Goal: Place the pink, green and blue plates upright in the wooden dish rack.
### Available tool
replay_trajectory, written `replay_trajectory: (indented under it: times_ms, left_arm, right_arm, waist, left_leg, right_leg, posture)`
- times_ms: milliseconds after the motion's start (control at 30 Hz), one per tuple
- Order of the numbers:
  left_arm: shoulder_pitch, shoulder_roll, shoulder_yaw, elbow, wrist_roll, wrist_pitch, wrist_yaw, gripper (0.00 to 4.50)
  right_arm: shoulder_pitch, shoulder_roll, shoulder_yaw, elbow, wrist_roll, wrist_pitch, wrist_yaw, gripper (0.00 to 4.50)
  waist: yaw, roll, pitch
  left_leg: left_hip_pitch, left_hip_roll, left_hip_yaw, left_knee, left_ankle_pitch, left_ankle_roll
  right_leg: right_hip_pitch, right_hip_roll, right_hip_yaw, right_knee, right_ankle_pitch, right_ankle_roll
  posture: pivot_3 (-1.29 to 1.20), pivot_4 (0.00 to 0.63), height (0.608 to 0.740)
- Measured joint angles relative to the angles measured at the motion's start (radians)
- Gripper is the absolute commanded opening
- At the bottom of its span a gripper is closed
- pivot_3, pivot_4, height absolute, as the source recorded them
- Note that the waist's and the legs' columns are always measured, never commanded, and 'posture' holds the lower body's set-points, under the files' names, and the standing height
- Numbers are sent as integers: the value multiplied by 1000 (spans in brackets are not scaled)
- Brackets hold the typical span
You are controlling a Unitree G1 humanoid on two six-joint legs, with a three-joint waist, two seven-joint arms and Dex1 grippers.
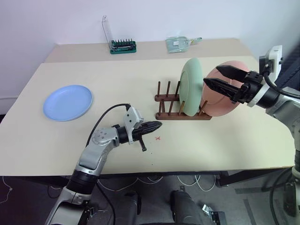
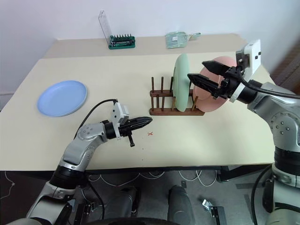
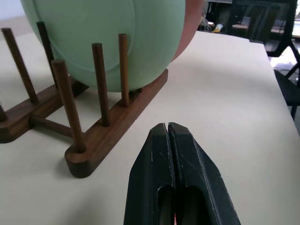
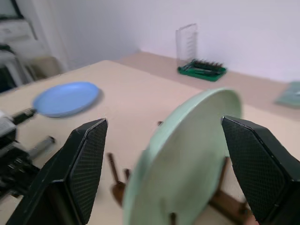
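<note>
My right gripper (image 1: 216, 76) spread at mint-green round plate (image 1: 192, 86), dark wooden peg rack (image 1: 180, 108); left gripper (image 1: 157, 126) pressed shut, 7 o'clock. Risk: bumping plate, toppling it.

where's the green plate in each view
Left eye view: green plate upright in the wooden dish rack, right of centre.
Right eye view: right of centre, to the left of the pink plate.
Left wrist view: behind the pegs.
Right wrist view: centre foreground.
Shared landmark: the rack.
</note>
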Motion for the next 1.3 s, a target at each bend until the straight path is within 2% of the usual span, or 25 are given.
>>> replay_trajectory:
  times_ms: [67, 267, 367, 500, 600, 733, 833, 933, 1133, 1300]
  left_arm:
    - [-9, -8, 41, 5, -29, 18, 27, 786]
    - [-77, 49, 375, -4, -136, 85, 267, 3820]
    - [-90, 71, 570, 30, -150, 130, 496, 3820]
    - [-135, 107, 742, 109, -131, 214, 787, 3820]
    - [-134, 126, 810, 136, -103, 321, 961, 3820]
    - [-121, 127, 833, 146, -111, 504, 1067, 3820]
    - [-130, 122, 856, 200, -137, 584, 1087, 3820]
    - [-150, 121, 856, 263, -138, 595, 1099, 3054]
    - [-188, 107, 871, 306, -147, 558, 1113, 41]
    - [-225, 85, 841, 285, -159, 540, 1083, 41]
  right_arm:
    - [-15, -35, 17, -33, -44, -23, 23, 3993]
    - [-105, -30, 231, -208, -167, -83, 83, 3993]
    - [-163, 34, 346, -194, -285, -131, 71, 3993]
    - [-174, 92, 454, -140, -414, -204, 77, 3993]
    - [-174, 107, 467, -107, -454, -227, 95, 3993]
    - [-174, 134, 467, -90, -475, -250, 123, 3993]
    - [-173, 139, 466, -88, -488, -255, 130, 3993]
    - [-161, 146, 465, -89, -496, -258, 131, 3993]
    - [-123, 145, 453, -96, -522, -258, 128, 3993]
    - [-116, 148, 453, -109, -554, -265, 121, 3993]
  waist:
    - [-2, 0, 0]
    - [-14, -1, 1]
    - [-5, -2, 1]
    - [3, -10, 3]
    - [6, -14, 5]
    - [2, -15, 5]
    - [-2, -15, 5]
    - [-2, -16, 5]
    - [-1, -16, 5]
    - [0, -16, 5]
  left_leg:
    - [0, 0, 0, 0, 0, 0]
    - [1, 2, 0, -1, 0, 0]
    - [0, 1, -1, 0, 0, 0]
    - [0, 0, -2, 0, 0, -1]
    - [-1, -1, -3, 0, 0, -1]
    - [-1, -1, -3, 0, 1, -2]
    - [0, -1, -3, -1, 1, -2]
    - [0, -1, -3, -1, 1, -3]
    - [0, -1, -3, -1, 1, -3]
    - [0, -1, -3, -1, 2, -4]
  right_leg:
    - [-1, 0, 0, 0, 0, 0]
    - [-2, 1, 0, 1, 0, 0]
    - [-2, 1, 0, 1, 0, 0]
    - [-1, 0, -1, 1, 0, 0]
    - [-1, 0, -1, 0, 0, 0]
    - [-2, 0, -2, 2, 0, 0]
    - [-2, 0, -2, 2, 0, 0]
    - [-2, 0, -2, 2, 0, 0]
    - [-2, 0, -2, 2, 0, 0]
    - [-1, 0, -2, 2, 1, 0]
  posture:
    - [0, 150, 740]
    - [0, 150, 740]
    - [0, 150, 740]
    - [0, 150, 740]
    - [0, 150, 740]
    - [0, 150, 740]
    - [0, 150, 740]
    - [0, 150, 740]
    - [0, 150, 740]
    - [0, 150, 740]
